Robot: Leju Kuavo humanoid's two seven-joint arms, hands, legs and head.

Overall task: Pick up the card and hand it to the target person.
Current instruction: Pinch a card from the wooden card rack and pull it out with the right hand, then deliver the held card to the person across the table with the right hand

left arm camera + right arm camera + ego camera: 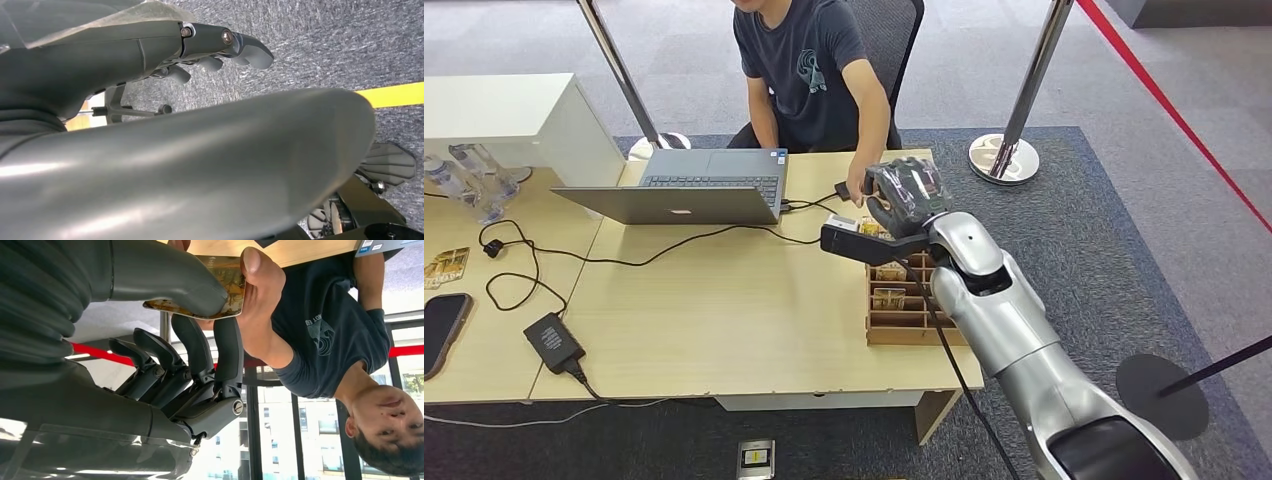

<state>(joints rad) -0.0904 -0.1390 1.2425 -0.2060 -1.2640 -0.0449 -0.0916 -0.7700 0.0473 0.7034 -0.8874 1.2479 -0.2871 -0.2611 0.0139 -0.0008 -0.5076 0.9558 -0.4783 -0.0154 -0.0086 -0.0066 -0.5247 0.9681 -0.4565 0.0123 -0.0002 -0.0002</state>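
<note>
One thin card (220, 287), glossy and printed in browns, sits pinched between the right hand's (190, 340) thick grey thumb and a dark finger, with the person's hand (255, 285) gripping its far edge. It looks light, stiff and slick, best taken by an edge. The left hand (220, 47) is spread.
</note>
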